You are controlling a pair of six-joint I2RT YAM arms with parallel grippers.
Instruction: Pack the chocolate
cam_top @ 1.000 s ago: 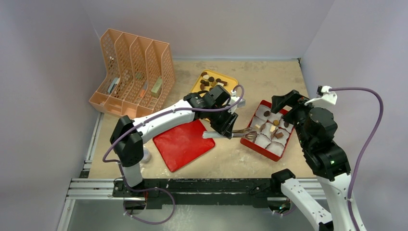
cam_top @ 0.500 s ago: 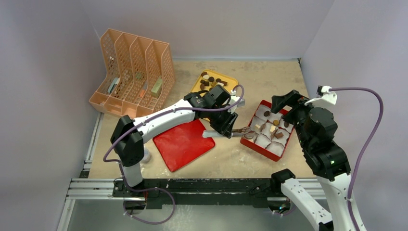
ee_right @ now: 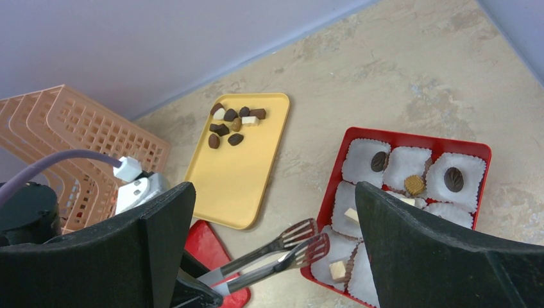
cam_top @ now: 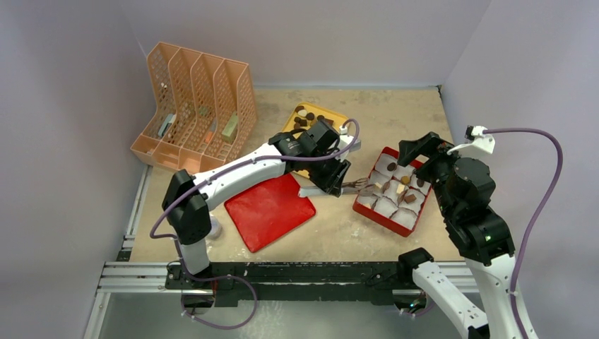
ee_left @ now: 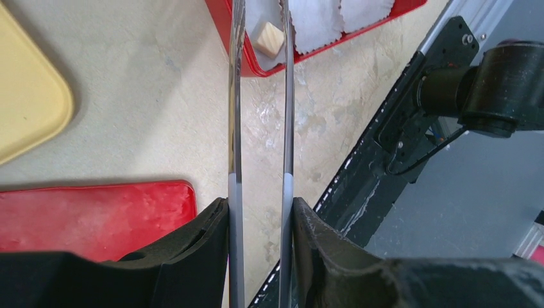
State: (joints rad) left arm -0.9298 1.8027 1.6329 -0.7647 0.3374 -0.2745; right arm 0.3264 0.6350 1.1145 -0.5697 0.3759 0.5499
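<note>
The left claw (ee_left: 260, 206) is pressed together on the tongs (ee_left: 236, 128). The two tong arms stay a little apart. In the top view the tongs point right, and their tips are at the left edge of the red box (ee_right: 417, 136), in the middle right of the frame.

The right claw (ee_right: 272, 189) is spread wide. It hangs above the right side of the box.

Most of the chocolate (ee_right: 229, 115) lies in a small heap at the far end of the yellow tray (ee_right: 237, 186), in the upper middle of the top view. A few more pieces sit in white cups (ee_right: 362, 157) inside the box: two dark, one gold and some pale blocks.

A red lid (cam_top: 268, 210) lies flat on the worktop (cam_top: 395, 113), left of the box. An orange rack (cam_top: 194, 106) stands at the upper left.
</note>
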